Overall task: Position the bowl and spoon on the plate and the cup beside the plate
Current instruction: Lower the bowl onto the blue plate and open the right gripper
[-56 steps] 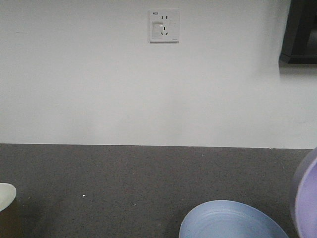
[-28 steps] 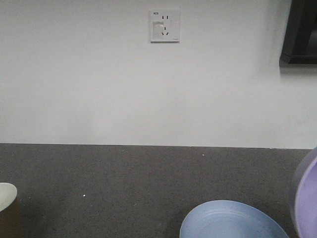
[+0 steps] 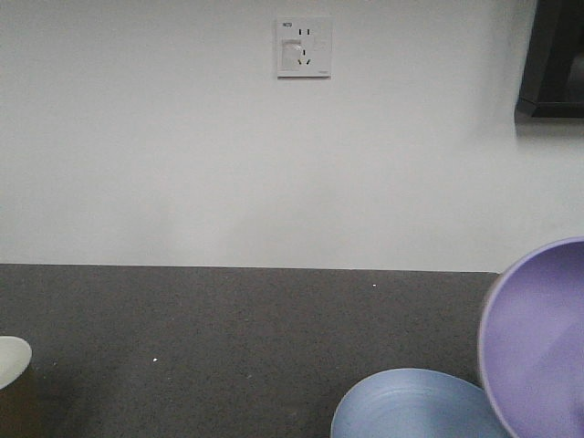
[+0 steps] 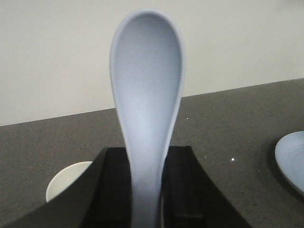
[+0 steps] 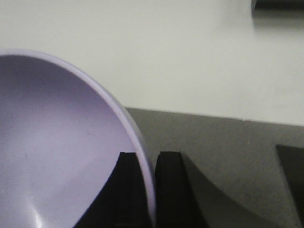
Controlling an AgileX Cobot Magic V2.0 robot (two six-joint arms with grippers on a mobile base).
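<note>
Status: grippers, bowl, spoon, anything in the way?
Left gripper shut on pale blue plastic spoon. Right gripper shut on rim of lavender plastic bowl, tilted. Visible part of round pale blue plate bare.

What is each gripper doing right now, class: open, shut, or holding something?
Left gripper: shut on the spoon, gripped by its handle.
Right gripper: shut on the bowl, pinching its rim.
</note>
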